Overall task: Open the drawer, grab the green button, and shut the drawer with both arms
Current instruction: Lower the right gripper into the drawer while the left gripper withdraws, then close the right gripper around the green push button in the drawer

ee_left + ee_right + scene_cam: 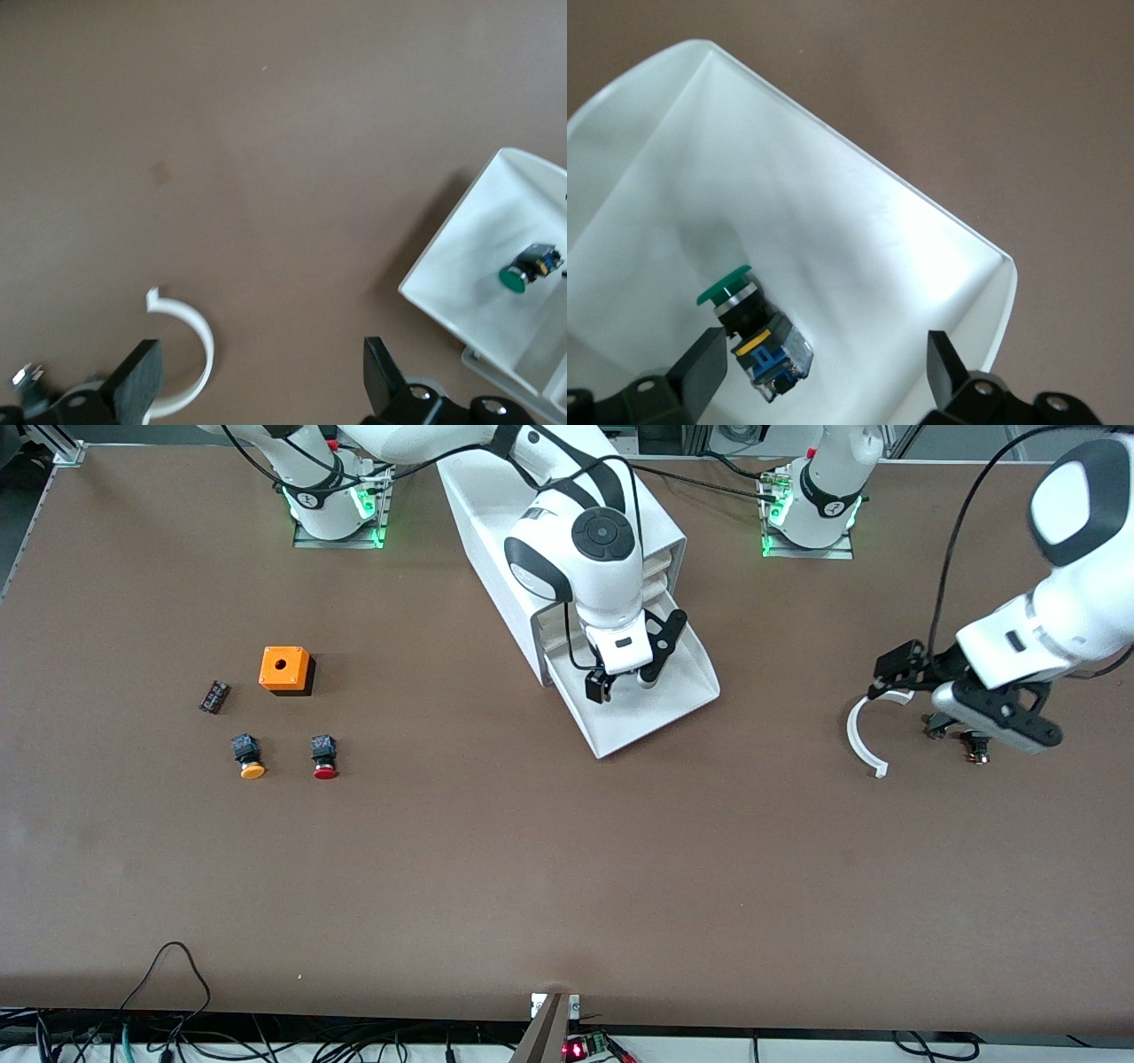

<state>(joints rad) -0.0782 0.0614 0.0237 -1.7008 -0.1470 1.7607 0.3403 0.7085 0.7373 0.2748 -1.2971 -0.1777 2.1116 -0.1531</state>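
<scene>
Brown matte table (567, 868) fills the scene, with a tangle of black cables (177, 1036) along the edge nearest the front camera and a small board with a red light (576, 1048) there too. Both arm bases (337, 505) glow green where they are bolted down.

The white cabinet (496, 531) sits mid-table between the bases, and its lowest drawer (656, 708) is pulled well out toward the front camera. Right gripper (625, 682) hangs low over that open drawer, jaws spread wide with nothing between them. In the right wrist view the green button (749, 328) lies on its side on the drawer floor, just beside one finger (700, 367), not gripped. The left wrist view also catches the button (527, 268) in the tray.

Left gripper (974, 731) is over bare table toward the left arm's end, jaws wide apart and empty, just beside a white curved plastic strip (864, 740) lying on the surface.

Toward the right arm's end sit an orange box (284, 669) with a hole on top, a small dark block (213, 696), an orange-capped button (249, 756) and a red-capped button (324, 756), the two buttons nearer the front camera than the box.
</scene>
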